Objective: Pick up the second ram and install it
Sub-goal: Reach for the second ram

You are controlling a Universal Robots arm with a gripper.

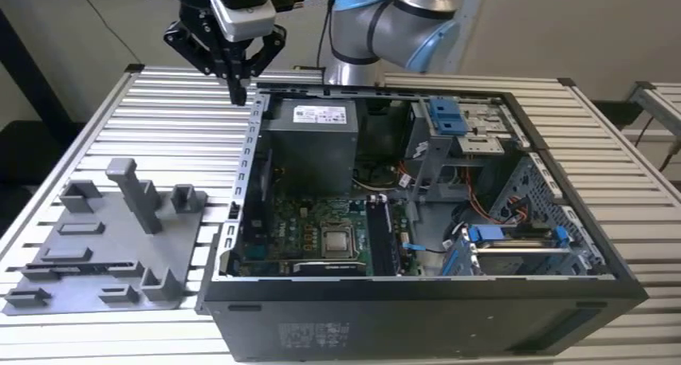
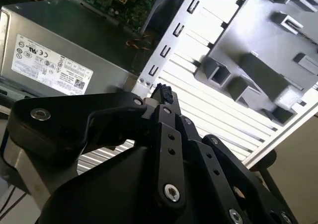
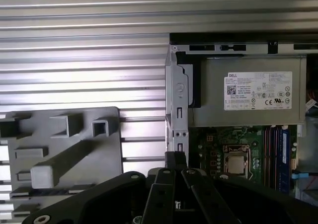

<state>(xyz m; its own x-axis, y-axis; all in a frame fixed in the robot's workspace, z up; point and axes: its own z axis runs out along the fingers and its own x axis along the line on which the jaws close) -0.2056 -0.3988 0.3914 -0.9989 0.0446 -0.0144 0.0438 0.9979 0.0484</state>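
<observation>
My gripper (image 1: 239, 92) hangs above the rear corner of the open computer case (image 1: 251, 142), on the exterior view's left, over the slatted table. Its two black fingers meet at the tips, shut, with nothing between them in both wrist views (image 2: 161, 92) (image 3: 175, 158). I cannot make out the second ram. The grey plastic tray (image 1: 117, 261) with its upright blocks lies on the table beside the case, well in front of the gripper. Inside the case the green motherboard (image 1: 309, 237) lies flat, with long dark sockets (image 1: 381, 233) (image 3: 278, 154) beside the processor.
A grey power supply (image 1: 319, 130) (image 3: 248, 100) fills the case's rear corner just beside the gripper. Drive cages with blue clips (image 1: 452, 118) and loose cables occupy the case's right half. The arm (image 1: 394, 22) rises behind the case. The table's edges run near the tray.
</observation>
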